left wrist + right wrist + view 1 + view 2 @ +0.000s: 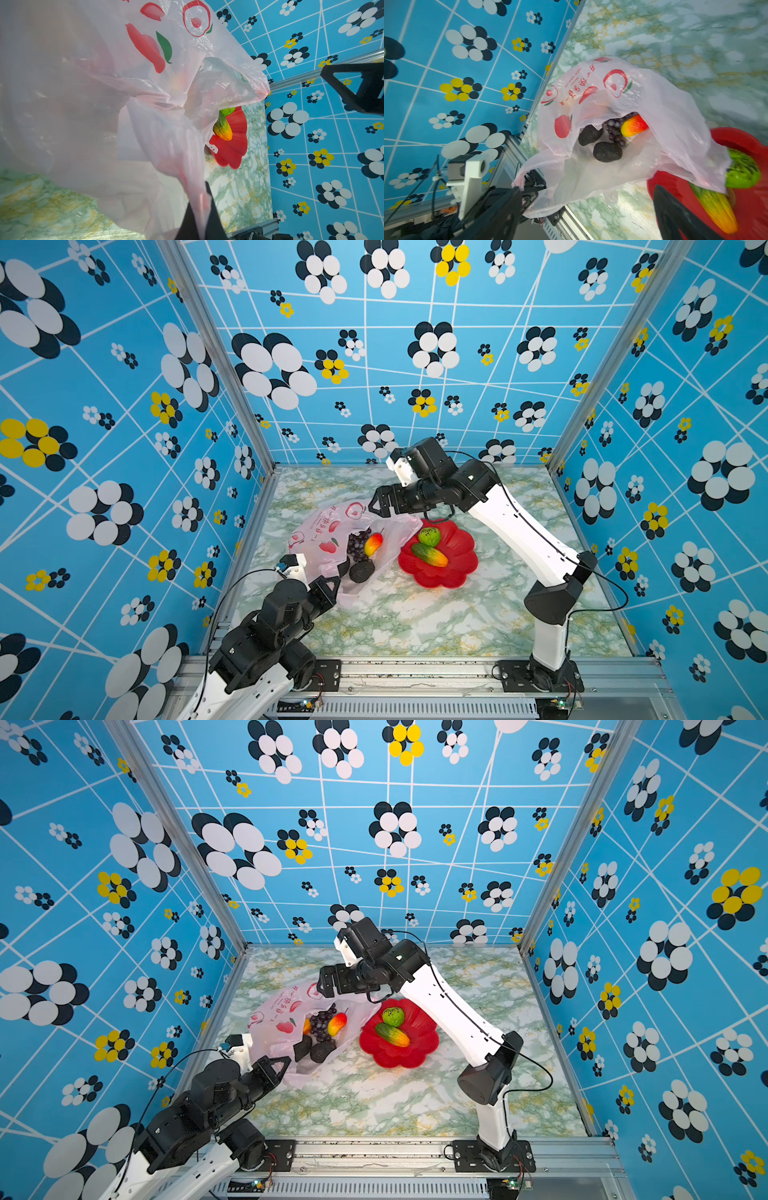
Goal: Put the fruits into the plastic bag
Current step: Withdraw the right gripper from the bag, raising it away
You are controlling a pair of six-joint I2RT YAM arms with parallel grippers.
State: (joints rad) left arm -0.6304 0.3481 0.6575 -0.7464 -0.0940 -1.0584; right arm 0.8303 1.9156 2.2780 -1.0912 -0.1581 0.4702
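The pale pink plastic bag point(328, 537) point(278, 1019) lies left of centre with its mouth held open. Inside it I see a dark purple grape bunch point(357, 545), a red-yellow mango point(373, 544) and a dark avocado point(361, 571). The right wrist view shows a second dark fruit point(588, 135) beside the avocado point(607, 151). My left gripper point(330, 589) point(202, 207) is shut on the bag's near edge. My right gripper point(380, 506) point(581, 218) hangs open and empty over the bag's far edge. A green bumpy fruit and a green-yellow-orange oblong point(430, 554) lie on the red dish.
The red flower-shaped dish point(455, 572) sits just right of the bag, its rim under the bag's edge. Patterned walls close in the table on three sides. An aluminium rail point(415, 670) with both arm bases runs along the front.
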